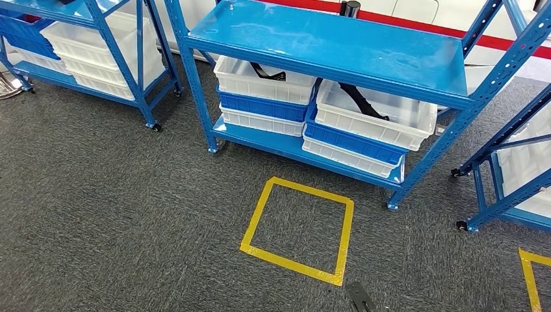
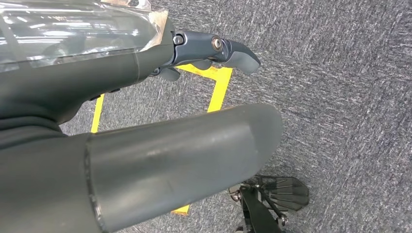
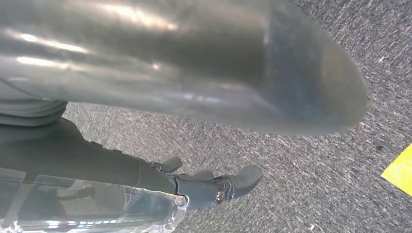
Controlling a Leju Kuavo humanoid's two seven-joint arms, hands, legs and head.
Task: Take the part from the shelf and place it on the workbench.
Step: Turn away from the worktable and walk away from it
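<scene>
While both arms hang at the robot's sides, the task stands at its very first step: nothing has been picked up and the shelf (image 1: 338, 49) has yet to be approached. From the head view the shelf stands at 12 o'clock, its lower deck stacked with white and blue bins (image 1: 325, 114); dark parts (image 1: 360, 99) lie in the top two bins, one at 11 o'clock and one at 1 o'clock, and which of them is meant I cannot tell. A yellow square (image 1: 300, 229) is taped on the floor between robot and shelf. The left hand (image 2: 194, 97) points down at the carpet, fingers apart and loosely extended, holding nothing; the right hand (image 3: 204, 145) likewise hangs empty with fingers apart. Next, I judge, the robot must step up to the shelf, probably onto the square, then raise an arm and reach under the top deck into a bin.
</scene>
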